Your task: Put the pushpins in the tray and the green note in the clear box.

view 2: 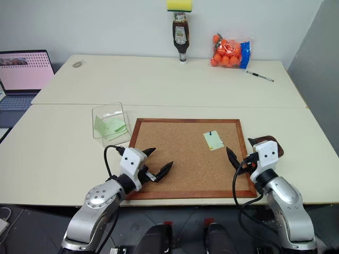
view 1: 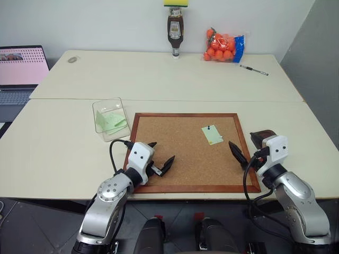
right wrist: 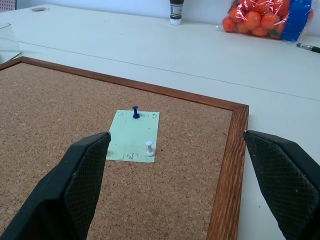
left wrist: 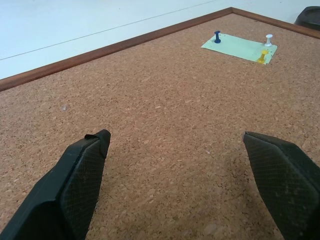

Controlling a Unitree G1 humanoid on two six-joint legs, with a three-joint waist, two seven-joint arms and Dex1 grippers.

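Note:
The green note (view 1: 212, 134) lies on the corkboard (view 1: 180, 159), held by a blue pushpin (left wrist: 217, 36), a white one (left wrist: 269, 40) and a yellow one (left wrist: 262, 55). The clear box (view 1: 110, 119) stands off the board's far left corner with pale green slips inside. The dark reddish-brown tray (view 2: 268, 141) sits just right of the board, partly behind my right gripper (view 1: 248, 150). That gripper hovers open over the board's right edge, facing the note (right wrist: 132, 135). My left gripper (view 1: 160, 154) hovers open over the board's near left part, empty.
A laptop (view 1: 21, 69) sits at the far left. Against the back wall stand a sauce bottle with a yellow sponge on top (view 1: 175, 32) and a bag of oranges (view 1: 222, 45). A pen (view 1: 253, 70) lies at the back right.

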